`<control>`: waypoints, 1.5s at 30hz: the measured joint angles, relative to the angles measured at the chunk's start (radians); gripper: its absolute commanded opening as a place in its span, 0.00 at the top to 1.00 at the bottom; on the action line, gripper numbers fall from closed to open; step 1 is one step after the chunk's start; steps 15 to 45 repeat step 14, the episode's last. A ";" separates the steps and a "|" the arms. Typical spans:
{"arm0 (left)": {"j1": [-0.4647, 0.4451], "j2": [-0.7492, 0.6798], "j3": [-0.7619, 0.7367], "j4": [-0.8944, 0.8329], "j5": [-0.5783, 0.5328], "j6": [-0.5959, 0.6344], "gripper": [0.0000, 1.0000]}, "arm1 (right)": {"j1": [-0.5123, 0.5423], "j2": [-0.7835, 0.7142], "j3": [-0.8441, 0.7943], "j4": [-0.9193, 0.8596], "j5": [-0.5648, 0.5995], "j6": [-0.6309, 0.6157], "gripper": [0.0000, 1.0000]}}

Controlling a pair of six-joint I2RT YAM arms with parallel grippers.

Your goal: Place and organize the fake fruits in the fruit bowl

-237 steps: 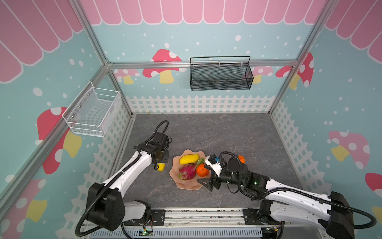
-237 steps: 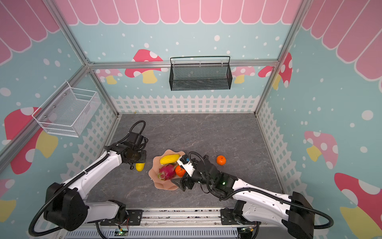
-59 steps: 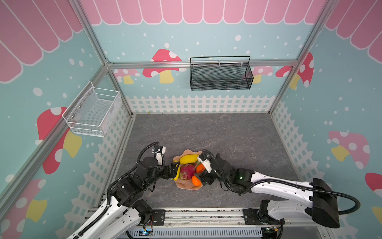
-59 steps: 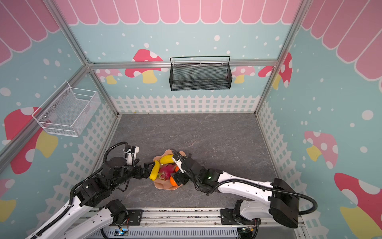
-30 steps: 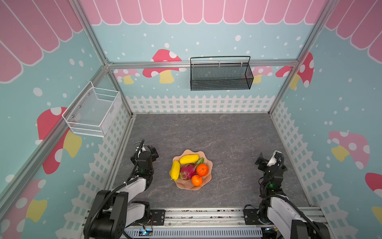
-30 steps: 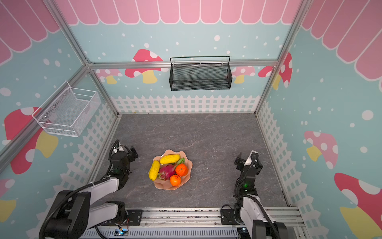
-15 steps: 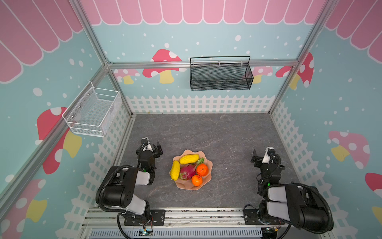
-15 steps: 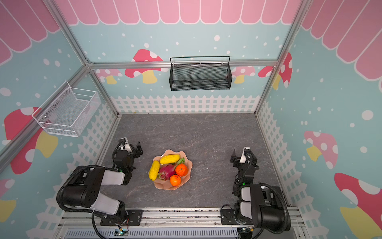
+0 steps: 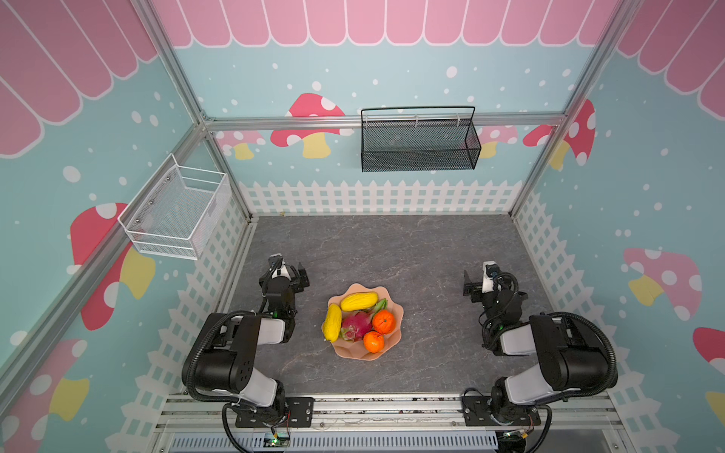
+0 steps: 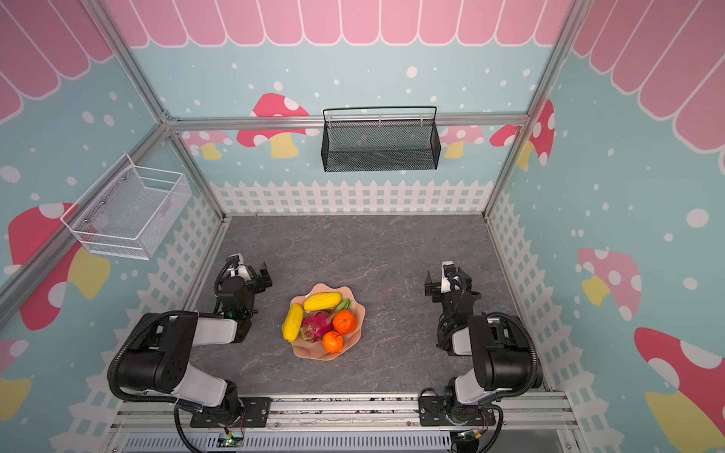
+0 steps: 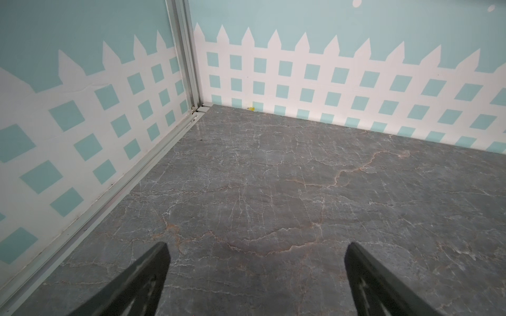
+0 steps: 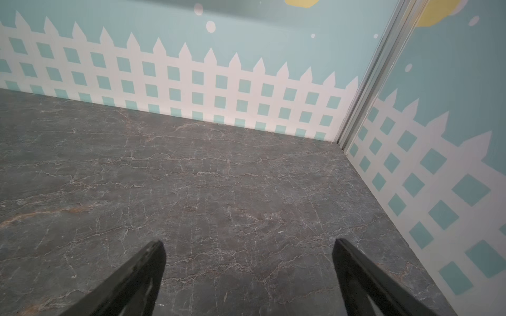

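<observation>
Fruit bowl [image 9: 353, 352] stands on the grey table [image 9: 392, 243] between the two grippers, well apart from both. The left gripper [image 9: 288, 271], to the bowl's left, has its jaws spread wide and holds nothing; its wrist view shows bare table between the fingers [image 11: 147, 273]. The right gripper [image 9: 488, 280], to the bowl's right, is equally wide and empty, with bare table between its fingers [image 12: 142, 270].

Bare table surrounds the bowl, widest behind it. Inside lie the dragon fruit [image 9: 355, 325] at the middle, an orange [image 9: 383, 321] and a second orange [image 9: 373, 341] toward the right gripper, one yellow ribbed fruit [image 9: 359, 301] at the far rim, and the other yellow fruit [image 9: 332, 322] along the rim facing the left gripper.

Only the top views show the bowl, the fruits, the white basket [image 9: 176, 213] and the black basket [image 9: 418, 145]. The wrist views show the table meeting fence-printed walls [image 11: 328, 82] at a corner post [image 12: 364, 90].
</observation>
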 measured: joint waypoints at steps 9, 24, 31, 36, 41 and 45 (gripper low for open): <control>0.000 0.000 0.000 -0.011 -0.003 0.000 0.00 | 0.000 0.000 0.000 -0.012 -0.003 -0.006 0.02; 0.000 0.000 0.000 -0.012 -0.003 0.000 0.00 | 0.000 0.000 0.000 -0.021 -0.003 -0.006 0.02; 0.000 0.000 0.000 -0.012 -0.003 0.000 0.00 | 0.000 0.000 0.000 -0.021 -0.003 -0.006 0.02; 0.000 0.000 0.000 -0.012 -0.003 0.000 0.00 | 0.000 0.000 0.000 -0.021 -0.003 -0.006 0.02; 0.000 0.000 0.000 -0.012 -0.003 0.000 0.00 | 0.000 0.000 0.000 -0.021 -0.003 -0.006 0.02; 0.000 0.000 0.000 -0.012 -0.003 0.000 0.00 | 0.000 0.000 0.000 -0.021 -0.003 -0.006 0.02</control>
